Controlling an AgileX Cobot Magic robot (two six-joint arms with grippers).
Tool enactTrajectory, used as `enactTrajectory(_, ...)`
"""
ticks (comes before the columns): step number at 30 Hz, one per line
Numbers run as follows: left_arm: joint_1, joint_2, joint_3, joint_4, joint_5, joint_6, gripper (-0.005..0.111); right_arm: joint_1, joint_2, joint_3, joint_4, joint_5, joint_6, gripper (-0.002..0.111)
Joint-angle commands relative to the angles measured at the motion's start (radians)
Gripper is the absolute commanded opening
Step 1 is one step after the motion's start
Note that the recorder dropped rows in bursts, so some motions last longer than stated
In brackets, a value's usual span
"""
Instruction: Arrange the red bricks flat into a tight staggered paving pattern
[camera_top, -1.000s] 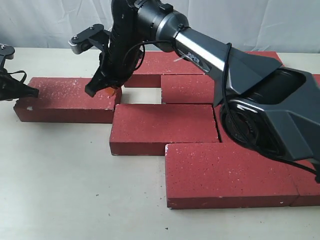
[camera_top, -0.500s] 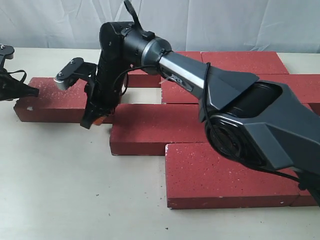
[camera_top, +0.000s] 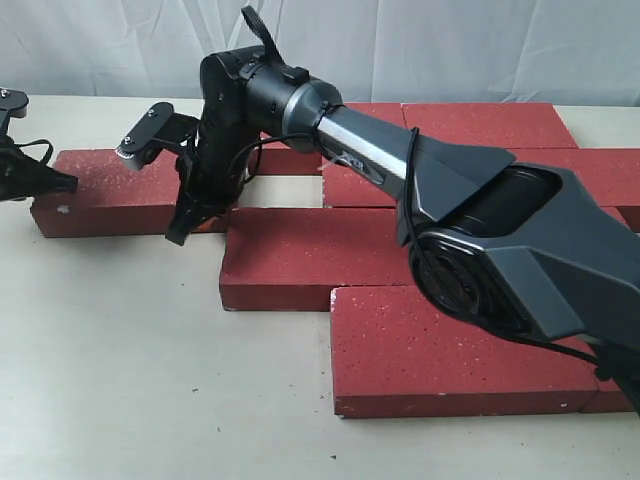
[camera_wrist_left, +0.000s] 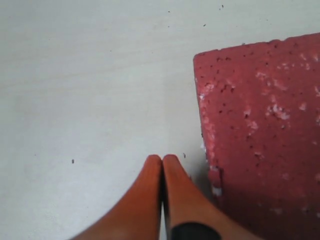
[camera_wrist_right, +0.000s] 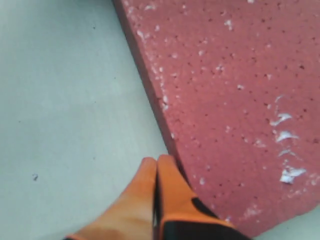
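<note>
Both jaws pressed together, pushing the leftmost dark-red speckled rectangular paver brick (camera_top: 110, 190); I'm aiming low and square on its edges, closing the gap beside it.

bright, even light | soft shadows | wrist views slightly blurred

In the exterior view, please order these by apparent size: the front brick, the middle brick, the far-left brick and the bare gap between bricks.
1. front brick
2. middle brick
3. far-left brick, only slightly smaller-looking
4. gap
The bricks may really be equal; nearness to the camera enlarges the front ones.
</note>
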Motion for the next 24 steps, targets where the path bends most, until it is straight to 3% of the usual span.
enactTrajectory(1, 0.001, 0.003, -0.001, -0.013, -0.014, -0.01, 0.0, -0.003, -0.003, -0.001, 0.01, 0.029, 0.003, -0.001)
enactTrajectory(7, 0.001, 0.003, -0.001, -0.013, -0.016, -0.01, 0.0, -0.002, -0.042, -0.038, 0.083, 0.126, 0.003, -0.001)
enactTrajectory(11, 0.001, 0.003, -0.001, -0.013, -0.016, -0.01, 0.0, -0.015, -0.112, -0.066, -0.03, 0.126, 0.018, -0.001)
enactTrajectory(14, 0.01, 0.003, -0.001, -0.013, -0.031, -0.01, 0.0, -0.051, -0.13, -0.066, -0.189, 0.062, 0.166, -0.001)
enactTrajectory(24, 0.012, 0.007, -0.001, -0.08, -0.104, -0.01, 0.0, -0.124, -0.001, -0.066, -0.179, -0.038, 0.22, -0.001)
